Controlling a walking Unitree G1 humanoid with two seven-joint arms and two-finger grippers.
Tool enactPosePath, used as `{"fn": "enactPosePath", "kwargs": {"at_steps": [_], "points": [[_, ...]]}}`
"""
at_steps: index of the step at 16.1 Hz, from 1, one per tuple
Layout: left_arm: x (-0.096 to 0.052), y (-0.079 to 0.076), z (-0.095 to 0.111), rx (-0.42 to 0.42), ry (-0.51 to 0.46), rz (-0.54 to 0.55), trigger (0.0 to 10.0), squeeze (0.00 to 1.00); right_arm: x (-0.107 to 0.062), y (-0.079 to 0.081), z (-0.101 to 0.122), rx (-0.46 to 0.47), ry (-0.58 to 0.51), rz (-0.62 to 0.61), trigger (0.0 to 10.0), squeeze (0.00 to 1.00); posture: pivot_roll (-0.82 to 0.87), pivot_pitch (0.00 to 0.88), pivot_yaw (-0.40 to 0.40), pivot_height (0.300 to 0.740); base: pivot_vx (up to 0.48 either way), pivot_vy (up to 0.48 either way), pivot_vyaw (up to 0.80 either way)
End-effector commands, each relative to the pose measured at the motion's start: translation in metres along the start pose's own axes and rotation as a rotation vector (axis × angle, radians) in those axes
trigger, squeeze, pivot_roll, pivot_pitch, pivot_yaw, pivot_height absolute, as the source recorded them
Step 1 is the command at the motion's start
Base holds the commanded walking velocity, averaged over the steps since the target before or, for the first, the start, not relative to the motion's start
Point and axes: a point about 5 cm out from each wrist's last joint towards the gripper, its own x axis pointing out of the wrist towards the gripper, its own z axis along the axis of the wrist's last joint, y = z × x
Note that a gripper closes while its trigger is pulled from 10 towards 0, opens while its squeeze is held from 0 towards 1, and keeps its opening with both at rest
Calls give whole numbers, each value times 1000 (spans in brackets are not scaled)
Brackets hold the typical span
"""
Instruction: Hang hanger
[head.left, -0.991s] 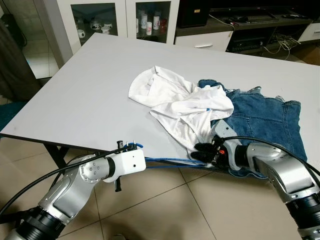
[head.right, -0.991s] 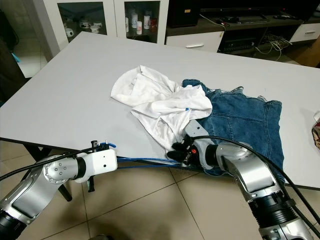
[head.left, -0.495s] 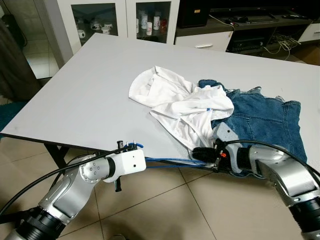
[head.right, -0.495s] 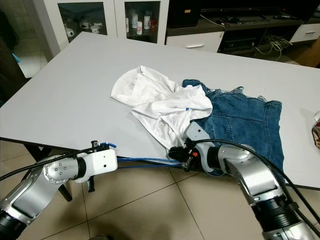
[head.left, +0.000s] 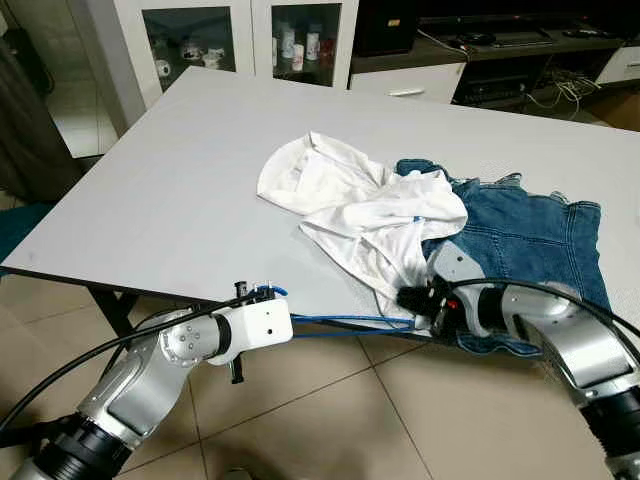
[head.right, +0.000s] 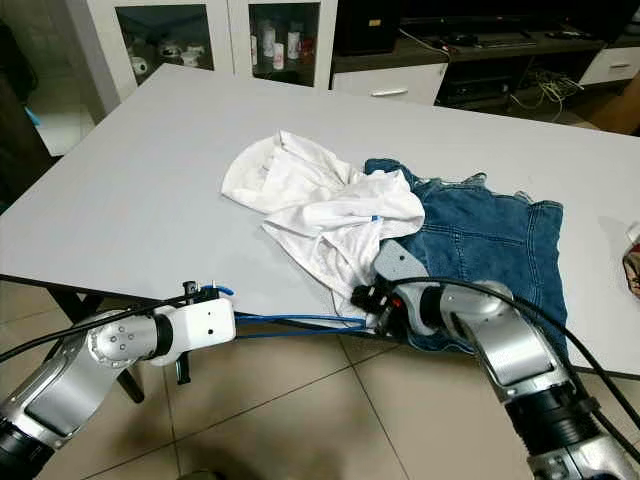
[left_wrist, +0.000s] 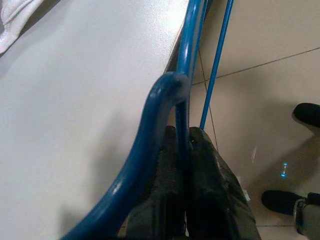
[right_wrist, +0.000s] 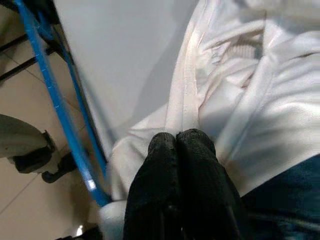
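Reaching forward below the near edge of the table (head.left: 150, 200), our left gripper (left_wrist: 182, 150) pinches the blue hanger (head.left: 340, 323) between its pressed-together fingers, and the hanger stretches level along that edge toward our right arm. Our right gripper (right_wrist: 177, 142), bent inward at the table's edge, has its fingers closed on the hem of the white shirt (head.left: 370, 215), which lies crumpled partly over the jeans (head.left: 540, 235).
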Motion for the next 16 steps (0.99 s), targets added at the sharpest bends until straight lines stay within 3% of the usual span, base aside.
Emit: {"fn": "enactPosePath", "kwargs": {"at_steps": [1,3,5,6,8,11,13,16], "points": [[-2,4,6,12,-22,24,10000,0,-6,-10,-3,-7,18,-59,0,0,92,108,-61,740,0,0,0],[-2,4,6,12,-22,24,10000,0,-12,-19,7,33,-41,-99,0,0,90,109,-60,740,0,0,0],[-2,4,6,12,-22,24,10000,0,-21,-19,11,-1,-57,-79,0,0,88,110,-58,740,0,0,0],[-2,4,6,12,-22,23,10000,0,-30,-17,9,-58,-49,-46,10000,0,86,111,-58,740,0,0,0],[-2,3,5,14,-20,19,10000,0,-45,-14,6,-147,-36,-7,10000,0,82,109,-55,740,0,0,0],[-1,4,5,18,-22,16,10000,0,-55,-3,7,-260,-20,84,10000,0,76,106,-51,740,0,0,0],[0,5,7,22,-26,14,10000,0,-52,6,8,-335,7,135,10000,0,73,104,-49,740,0,0,0],[0,5,8,25,-29,15,10000,0,-39,8,2,-361,41,122,10000,0,84,103,-49,740,0,0,0]]}}
